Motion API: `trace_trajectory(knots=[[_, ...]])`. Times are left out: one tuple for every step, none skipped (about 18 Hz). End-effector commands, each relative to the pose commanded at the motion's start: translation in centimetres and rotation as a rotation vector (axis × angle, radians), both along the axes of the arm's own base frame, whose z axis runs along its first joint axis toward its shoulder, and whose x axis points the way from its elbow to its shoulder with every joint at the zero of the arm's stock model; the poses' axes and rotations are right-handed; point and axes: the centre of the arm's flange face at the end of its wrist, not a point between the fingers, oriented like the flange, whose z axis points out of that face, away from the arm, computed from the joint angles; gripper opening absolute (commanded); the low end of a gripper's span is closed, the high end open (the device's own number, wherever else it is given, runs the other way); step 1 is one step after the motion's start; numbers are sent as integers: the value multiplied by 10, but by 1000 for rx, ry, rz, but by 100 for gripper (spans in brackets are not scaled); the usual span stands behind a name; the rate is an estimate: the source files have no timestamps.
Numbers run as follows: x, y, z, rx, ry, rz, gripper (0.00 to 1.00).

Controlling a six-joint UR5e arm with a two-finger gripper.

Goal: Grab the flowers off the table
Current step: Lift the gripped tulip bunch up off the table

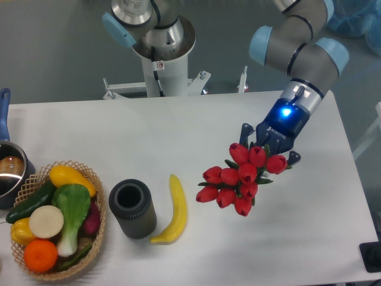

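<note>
The flowers point(237, 177), a bunch of red tulips with green leaves, are right of the table's middle. Their stems run up and to the right into my gripper point(268, 146) and are hidden there. The gripper comes in from the upper right with a blue light on its wrist. Its dark fingers point(246, 131) stand on either side of the bunch, and it looks shut on the stems. The blooms cover the fingertips. The white table point(196, 125) lies under everything.
A yellow banana point(172, 211) lies left of the flowers. A dark cylindrical cup point(132, 208) stands beside it. A wicker basket point(99, 205) of vegetables and fruit is at the front left. A pot point(8, 173) sits at the left edge. The robot base point(161, 53) is at the back.
</note>
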Motion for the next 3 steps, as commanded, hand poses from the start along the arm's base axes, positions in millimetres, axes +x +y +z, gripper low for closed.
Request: trace_trajectory(knots=[[1,1,0,-1,0,-1,41],[0,0,0,0,0,0,41],[0,0,0,0,0,0,41]])
